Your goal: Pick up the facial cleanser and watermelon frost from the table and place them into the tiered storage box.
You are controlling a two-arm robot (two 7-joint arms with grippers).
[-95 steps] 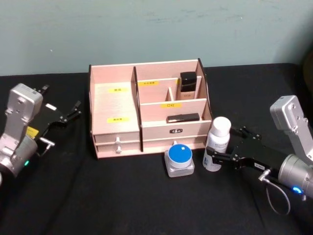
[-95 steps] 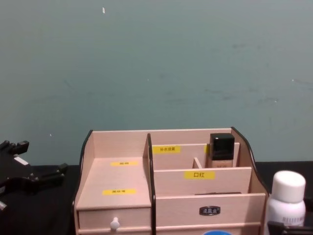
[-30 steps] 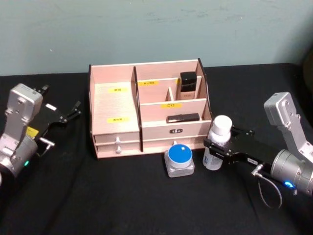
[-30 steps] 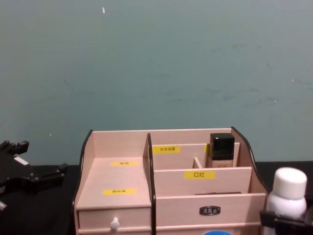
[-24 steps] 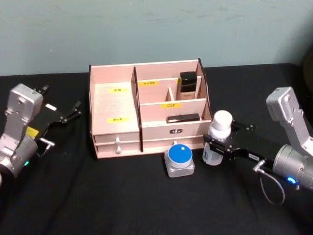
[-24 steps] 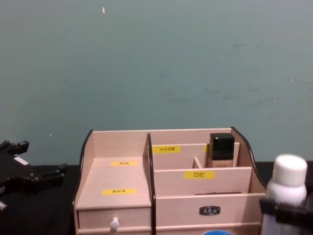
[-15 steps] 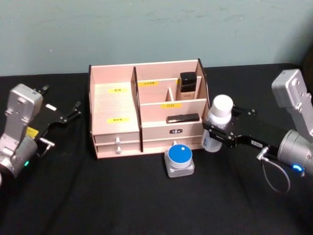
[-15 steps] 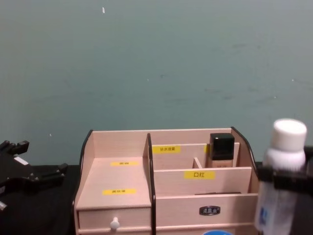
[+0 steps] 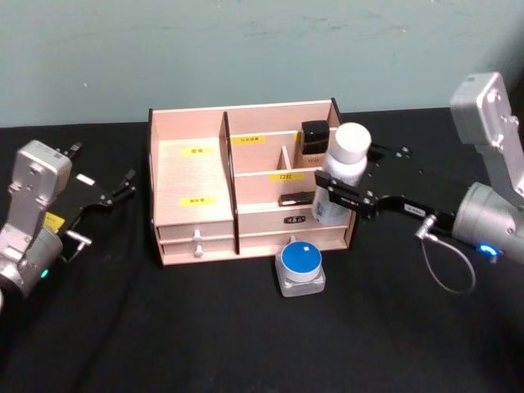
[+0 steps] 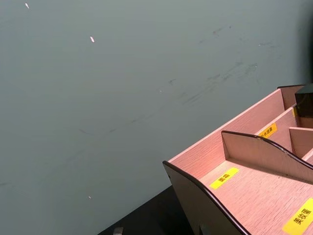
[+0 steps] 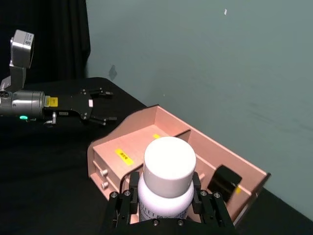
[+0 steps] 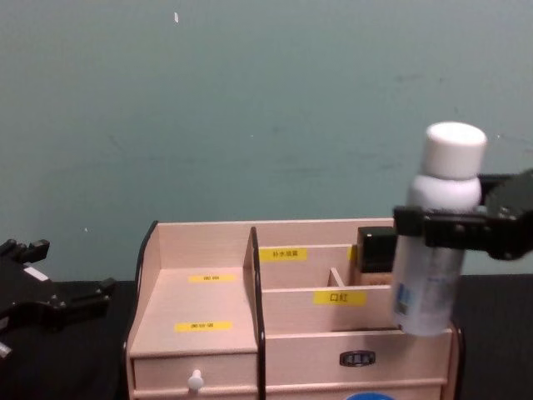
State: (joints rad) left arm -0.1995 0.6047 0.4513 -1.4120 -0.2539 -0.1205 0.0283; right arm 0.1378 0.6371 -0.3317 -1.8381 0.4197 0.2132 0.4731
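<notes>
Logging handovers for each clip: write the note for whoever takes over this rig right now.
Right gripper: shut on the white-capped bottle, held upright and off the table at the right end of the tiered storage box, not yet in a compartment.
Left gripper: open, parked left of the box.
Blue-lidded jar: on the table in front of the box.
Done: bottle lifted.
Left: set the bottle into the box, then pick and place the jar.

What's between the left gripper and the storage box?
Nothing but bare black table, seen in the head view: the left gripper hangs open, apart from the tiered storage box.
</notes>
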